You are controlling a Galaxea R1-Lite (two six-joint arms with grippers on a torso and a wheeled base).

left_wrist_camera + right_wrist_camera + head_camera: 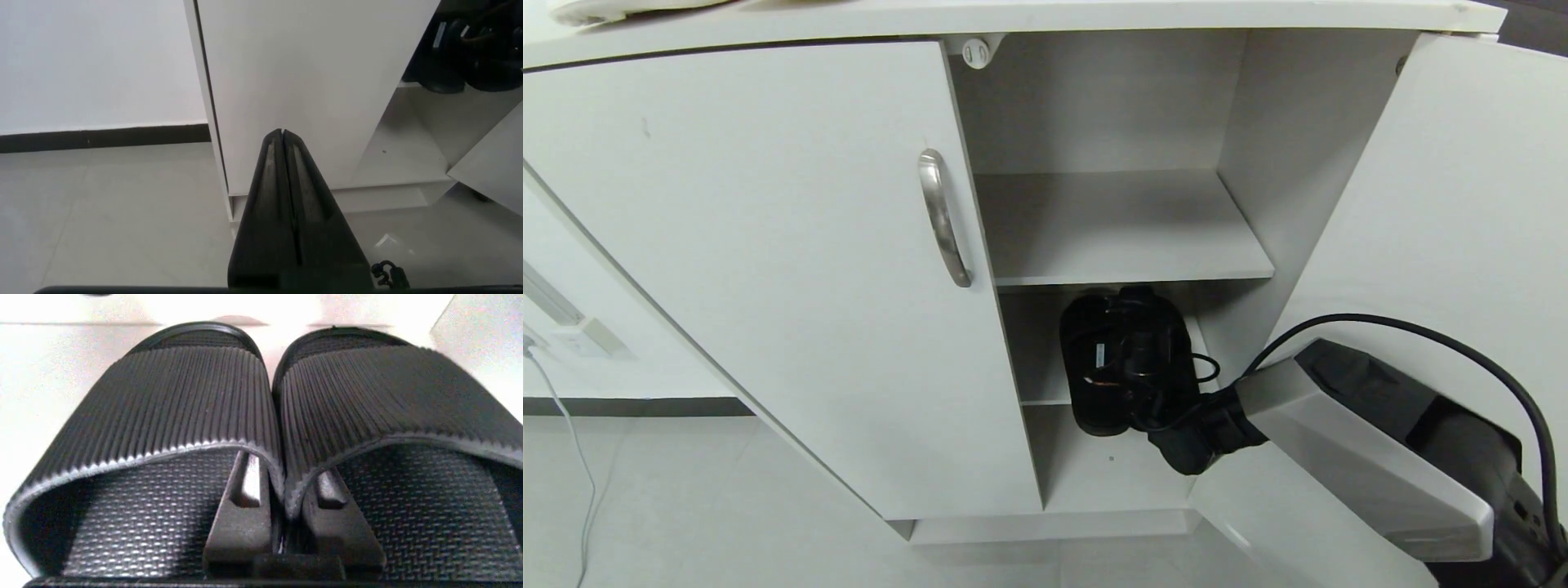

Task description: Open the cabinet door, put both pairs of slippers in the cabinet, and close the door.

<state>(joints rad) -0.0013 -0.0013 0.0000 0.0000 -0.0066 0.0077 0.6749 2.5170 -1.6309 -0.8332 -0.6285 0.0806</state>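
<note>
A pair of black slippers (1098, 359) is inside the white cabinet (1111, 106), at the level of the lower shelf (1039, 367). My right gripper (282, 502) is shut on them, one finger (243, 490) inside each slipper, pinching the inner sides together. Both ribbed straps (172, 400) face the right wrist camera. I cannot tell if the soles rest on the shelf. The right door (1462, 212) stands open and the left door (768, 245) is closed. My left gripper (282, 163) is shut and empty, low in front of the closed door, with the slippers (458, 57) off to its side.
The upper shelf (1119, 233) and the bottom compartment (1094, 478) hold nothing. A metal handle (943, 216) sits on the closed door. A thin cable (572, 457) trails over the tiled floor at the left, under a wall socket (584, 336).
</note>
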